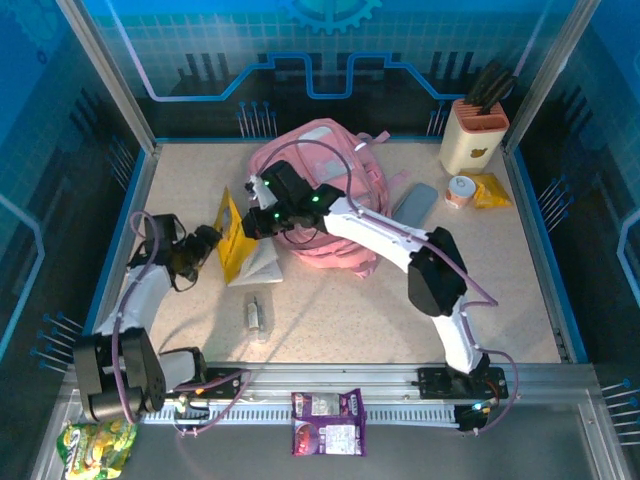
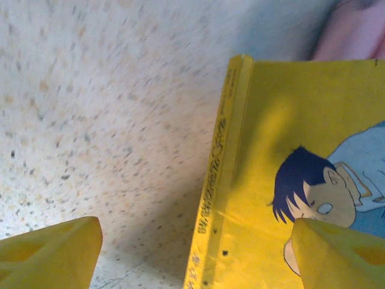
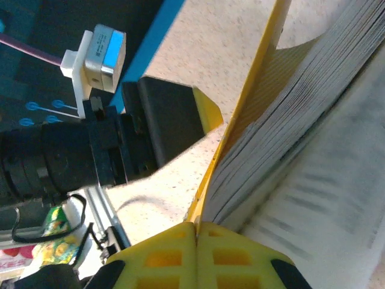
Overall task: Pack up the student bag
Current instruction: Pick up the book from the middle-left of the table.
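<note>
The pink student bag lies at the back middle of the table; a corner of the bag shows in the left wrist view. To the left of it a yellow comic book stands half open, its white pages fanned to the right. My right gripper reaches across from the right and is shut on the book's yellow cover at its edge, jaws pressed together. My left gripper is open just left of the book, its fingers either side of the spine, not touching it.
A grey pencil case, a beige holder, a tape roll and a yellow packet sit at the back right. A small clear item lies near the front. A purple snack pack and a green packet rest on the front ledge.
</note>
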Available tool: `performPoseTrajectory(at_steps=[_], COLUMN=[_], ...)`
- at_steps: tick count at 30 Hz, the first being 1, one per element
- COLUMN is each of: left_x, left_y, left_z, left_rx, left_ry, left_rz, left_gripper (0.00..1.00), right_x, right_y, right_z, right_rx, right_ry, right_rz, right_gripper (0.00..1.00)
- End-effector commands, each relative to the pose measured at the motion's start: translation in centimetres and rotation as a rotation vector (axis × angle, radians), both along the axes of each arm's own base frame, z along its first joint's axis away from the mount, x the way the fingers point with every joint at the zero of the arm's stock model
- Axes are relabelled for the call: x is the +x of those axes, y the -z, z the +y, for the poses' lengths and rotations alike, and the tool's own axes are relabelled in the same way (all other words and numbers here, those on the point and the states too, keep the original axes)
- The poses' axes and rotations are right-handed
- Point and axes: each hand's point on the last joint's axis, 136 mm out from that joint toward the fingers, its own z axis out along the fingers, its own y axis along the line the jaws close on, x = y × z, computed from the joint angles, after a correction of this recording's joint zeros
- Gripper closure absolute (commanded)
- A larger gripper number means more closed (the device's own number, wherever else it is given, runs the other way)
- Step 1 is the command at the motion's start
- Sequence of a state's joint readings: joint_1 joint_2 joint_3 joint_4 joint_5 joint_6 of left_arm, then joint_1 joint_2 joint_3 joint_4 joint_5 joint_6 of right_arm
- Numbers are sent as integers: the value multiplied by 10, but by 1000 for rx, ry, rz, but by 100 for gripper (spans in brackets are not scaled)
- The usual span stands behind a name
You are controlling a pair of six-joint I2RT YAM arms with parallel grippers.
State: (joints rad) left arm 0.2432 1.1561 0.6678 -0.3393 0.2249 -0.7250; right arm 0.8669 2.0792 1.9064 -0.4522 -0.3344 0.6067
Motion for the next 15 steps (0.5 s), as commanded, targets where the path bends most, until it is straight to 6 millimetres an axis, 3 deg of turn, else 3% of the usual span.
performPoseTrajectory(at_steps=[1, 7, 15], left_x=[-3, 7, 9], left_y=[-38, -88, -128], left_z=[-3, -37, -78], left_rx=[-24, -186, -374], left_ry=[34, 170, 266], left_rz=[-74, -246, -419], left_gripper=[12, 2, 2], right_x=[5, 7, 8], right_y=[-76, -110, -125], right_z=[-13, -50, -86], right_rx=[191, 302, 390], right_ry=[5, 46, 71], right_rz=[-79, -75, -42], right_gripper=[100, 100, 100])
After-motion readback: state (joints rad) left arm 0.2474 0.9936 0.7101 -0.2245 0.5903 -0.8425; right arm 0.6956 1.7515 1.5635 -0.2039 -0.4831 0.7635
